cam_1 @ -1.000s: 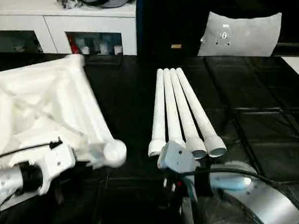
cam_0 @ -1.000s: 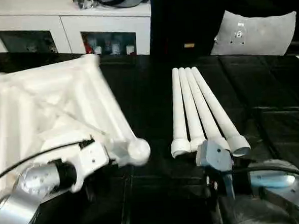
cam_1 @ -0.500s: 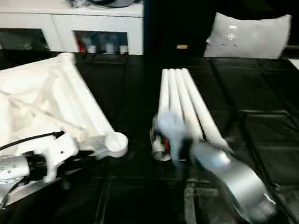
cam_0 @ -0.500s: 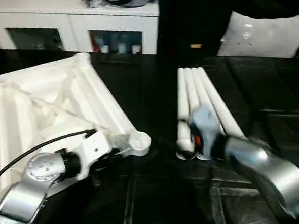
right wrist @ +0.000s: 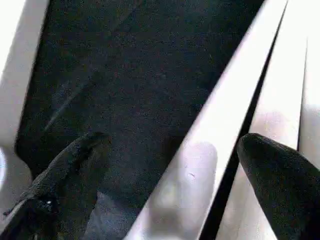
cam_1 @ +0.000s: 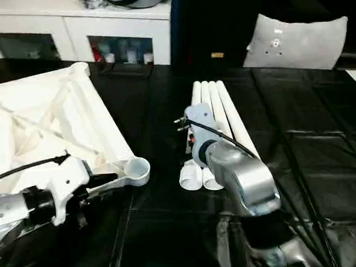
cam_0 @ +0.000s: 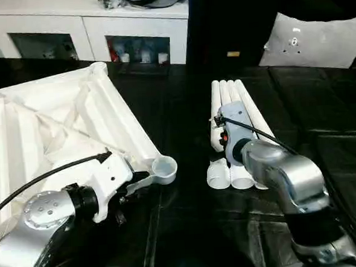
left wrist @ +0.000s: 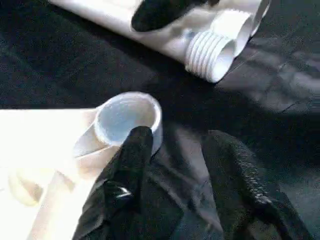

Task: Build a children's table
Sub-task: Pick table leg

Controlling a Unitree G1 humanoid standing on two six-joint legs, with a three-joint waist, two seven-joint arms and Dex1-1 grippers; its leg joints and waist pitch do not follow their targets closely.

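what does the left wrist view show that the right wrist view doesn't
Left wrist view: the round corner socket of the table top, open end up, with the left claw just beside it, and the threaded end of one leg.

Right wrist view: the right claw, fingers spread wide, straddling the smooth shaft of the outermost leg.

Both: white table legs lying on the black mat.

White table top (cam_0: 51, 129) upside down, ribs up; four legs (cam_0: 239, 102) side by side.
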